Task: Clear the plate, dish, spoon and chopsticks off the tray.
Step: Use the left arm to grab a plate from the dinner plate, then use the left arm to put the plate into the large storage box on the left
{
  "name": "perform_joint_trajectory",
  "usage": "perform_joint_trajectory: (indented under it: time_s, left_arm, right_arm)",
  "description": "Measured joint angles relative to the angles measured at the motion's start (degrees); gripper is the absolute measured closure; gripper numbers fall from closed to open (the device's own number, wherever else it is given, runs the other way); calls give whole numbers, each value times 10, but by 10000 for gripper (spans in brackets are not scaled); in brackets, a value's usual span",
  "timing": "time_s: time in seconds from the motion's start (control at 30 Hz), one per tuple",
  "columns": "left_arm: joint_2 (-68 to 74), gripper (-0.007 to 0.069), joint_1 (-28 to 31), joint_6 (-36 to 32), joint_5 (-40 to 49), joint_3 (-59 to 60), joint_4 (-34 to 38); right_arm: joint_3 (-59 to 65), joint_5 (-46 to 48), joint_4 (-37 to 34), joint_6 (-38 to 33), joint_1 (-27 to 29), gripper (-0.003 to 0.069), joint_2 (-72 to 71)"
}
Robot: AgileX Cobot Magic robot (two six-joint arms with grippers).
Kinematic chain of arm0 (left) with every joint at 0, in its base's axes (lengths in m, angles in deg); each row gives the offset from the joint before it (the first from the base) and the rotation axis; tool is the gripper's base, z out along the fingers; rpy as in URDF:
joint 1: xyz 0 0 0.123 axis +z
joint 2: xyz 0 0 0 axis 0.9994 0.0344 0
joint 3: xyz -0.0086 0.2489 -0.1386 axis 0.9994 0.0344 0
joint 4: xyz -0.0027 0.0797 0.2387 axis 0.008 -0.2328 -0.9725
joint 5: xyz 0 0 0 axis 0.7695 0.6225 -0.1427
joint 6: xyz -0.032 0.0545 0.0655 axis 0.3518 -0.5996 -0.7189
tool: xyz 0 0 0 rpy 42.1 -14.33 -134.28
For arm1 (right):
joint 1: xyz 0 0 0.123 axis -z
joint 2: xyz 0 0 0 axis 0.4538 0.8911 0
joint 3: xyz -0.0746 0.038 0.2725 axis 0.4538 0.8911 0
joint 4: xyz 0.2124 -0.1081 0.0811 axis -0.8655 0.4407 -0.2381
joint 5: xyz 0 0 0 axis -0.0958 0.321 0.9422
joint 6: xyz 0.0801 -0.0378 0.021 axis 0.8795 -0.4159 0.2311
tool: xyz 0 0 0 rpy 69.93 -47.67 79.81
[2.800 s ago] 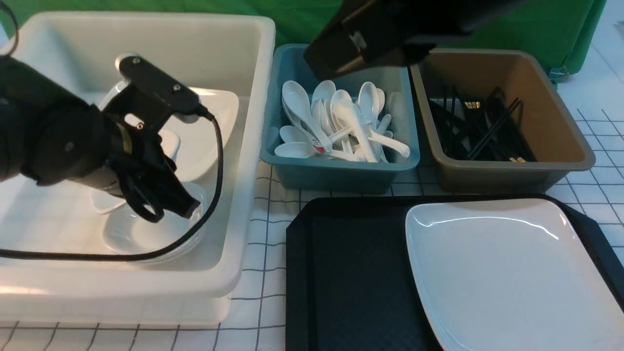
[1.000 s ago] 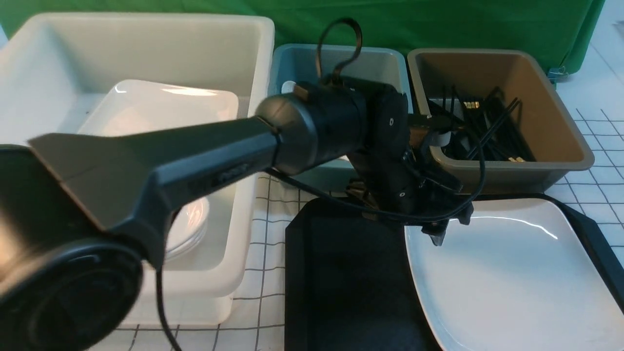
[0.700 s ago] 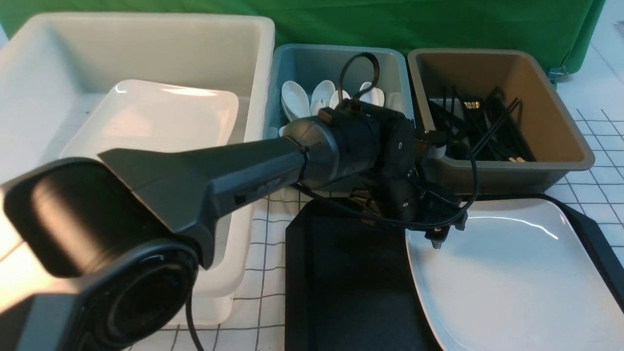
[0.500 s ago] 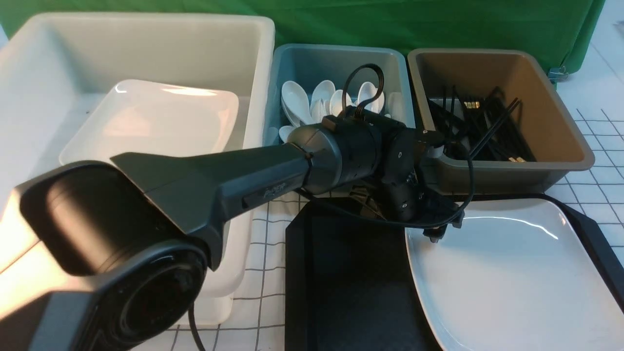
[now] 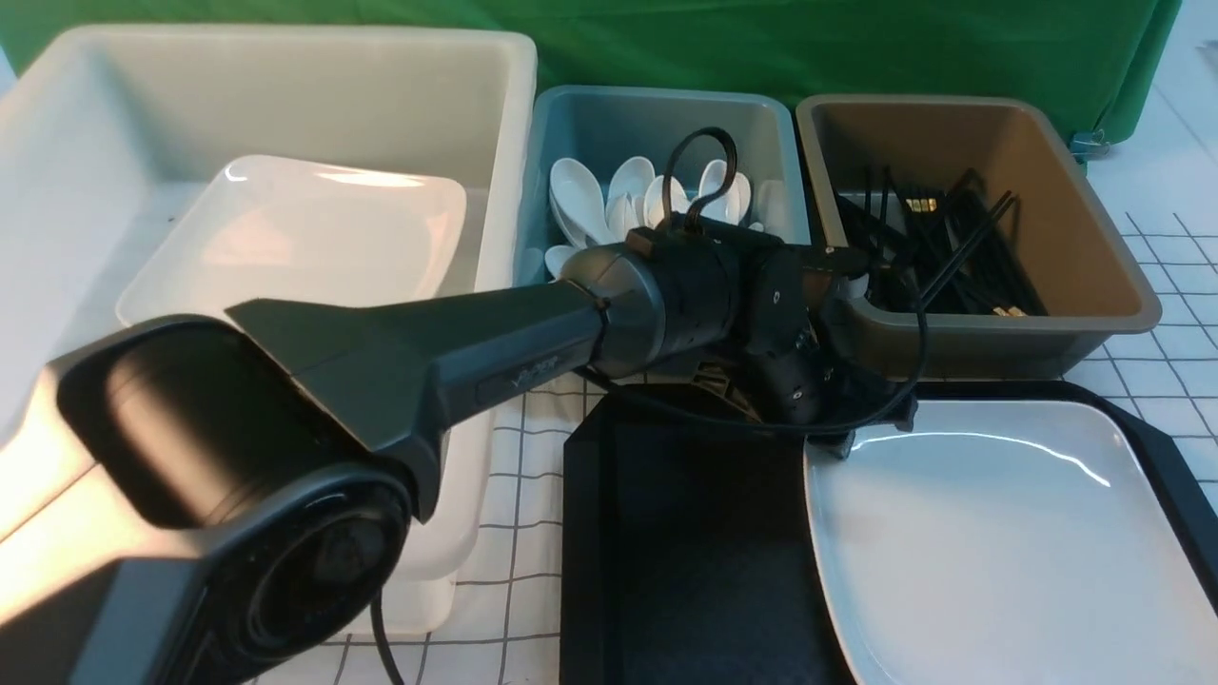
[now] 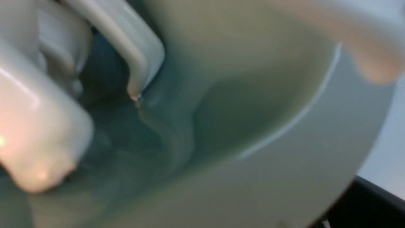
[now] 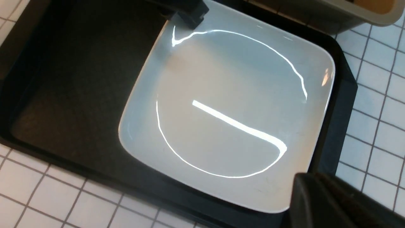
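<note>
Inspection finds only the plate (image 5: pixel 999 552) on the tray (image 5: pixel 685 533), on its right half, nothing else seen there; my left end effector (image 5: pixel 842 440) is at the plate's far-left corner, grip not discernible, so I judge removal outstanding.

- The plate (image 5: pixel 999 552) on the tray (image 5: pixel 685 552): glossy white, smooth, glazed-looking, with sharp light streaks.
- The tray: black plastic, matt, finely textured.
- The teal bin (image 5: pixel 647 124) and brown bin (image 5: pixel 952 133) behind the tray: smooth plastic, dull sheen.
- The tub (image 5: pixel 285 95) left of the tray: white plastic, slight gloss.
- The backdrop (image 5: pixel 856 48) far behind the tray: green cloth.
</note>
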Motion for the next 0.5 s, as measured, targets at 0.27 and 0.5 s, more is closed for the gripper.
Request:
perform_joint_trajectory:
  time_s: [0.27, 0.5]
  left_arm:
    - [-52, 517, -1, -38, 54, 0, -2]
    - [-152, 596, -1, -87, 85, 0, -18]
  right_arm:
    - [-7, -9, -1, -1, 0, 648, 0]
    - [-78, -11, -54, -1, 0, 644, 0]
